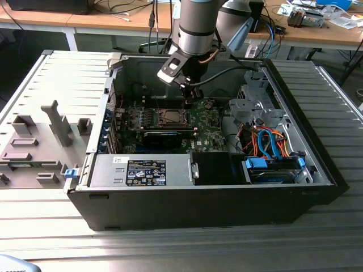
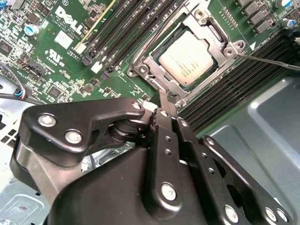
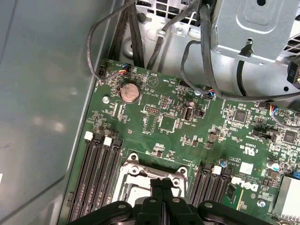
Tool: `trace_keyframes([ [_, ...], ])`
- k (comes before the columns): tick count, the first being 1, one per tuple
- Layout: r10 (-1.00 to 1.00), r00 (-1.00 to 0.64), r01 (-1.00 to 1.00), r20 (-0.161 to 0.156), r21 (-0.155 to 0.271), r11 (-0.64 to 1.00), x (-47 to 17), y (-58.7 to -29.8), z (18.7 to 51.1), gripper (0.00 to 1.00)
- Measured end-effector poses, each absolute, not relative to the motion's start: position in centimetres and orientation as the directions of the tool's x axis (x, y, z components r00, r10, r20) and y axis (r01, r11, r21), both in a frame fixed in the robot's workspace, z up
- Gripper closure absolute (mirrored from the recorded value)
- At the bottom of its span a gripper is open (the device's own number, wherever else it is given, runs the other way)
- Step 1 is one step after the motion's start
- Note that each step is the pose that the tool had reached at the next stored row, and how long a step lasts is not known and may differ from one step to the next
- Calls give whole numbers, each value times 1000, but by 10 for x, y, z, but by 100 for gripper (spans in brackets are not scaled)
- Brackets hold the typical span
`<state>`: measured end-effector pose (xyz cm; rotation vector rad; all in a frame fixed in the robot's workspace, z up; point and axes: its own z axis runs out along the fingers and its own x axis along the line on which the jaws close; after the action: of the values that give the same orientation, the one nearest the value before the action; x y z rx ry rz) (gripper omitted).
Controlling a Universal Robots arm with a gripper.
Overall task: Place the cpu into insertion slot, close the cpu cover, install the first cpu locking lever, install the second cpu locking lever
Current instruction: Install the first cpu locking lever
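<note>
The cpu (image 2: 186,58), a silvery square chip, lies flat in the insertion slot (image 1: 172,118) on the green motherboard (image 2: 51,56). The cpu cover (image 2: 213,38), a silvery frame, lies down around the chip, which shows through its window. A thin metal locking lever (image 2: 268,61) sticks out from one socket corner over the memory slots. My gripper (image 2: 168,96) is shut with nothing between its fingers, its tips at the socket's edge beside the cover. In the first wrist view the gripper (image 3: 162,183) sits over the slot's rim (image 3: 129,170). In the exterior view the gripper (image 1: 187,103) hangs just right of the slot.
Long black memory slots (image 3: 101,168) flank the socket on both sides. Black cables (image 3: 206,56) and a metal drive cage (image 1: 255,105) stand close by. The case wall (image 3: 42,108) rises along one side. A power supply (image 1: 142,170) sits at the case's front.
</note>
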<state>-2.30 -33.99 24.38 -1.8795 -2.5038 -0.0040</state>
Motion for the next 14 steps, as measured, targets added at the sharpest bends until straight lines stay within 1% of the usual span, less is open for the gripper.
trace_keyframes([
  [14,944,-329,944,10,-4,329,-23,-340,244,89],
])
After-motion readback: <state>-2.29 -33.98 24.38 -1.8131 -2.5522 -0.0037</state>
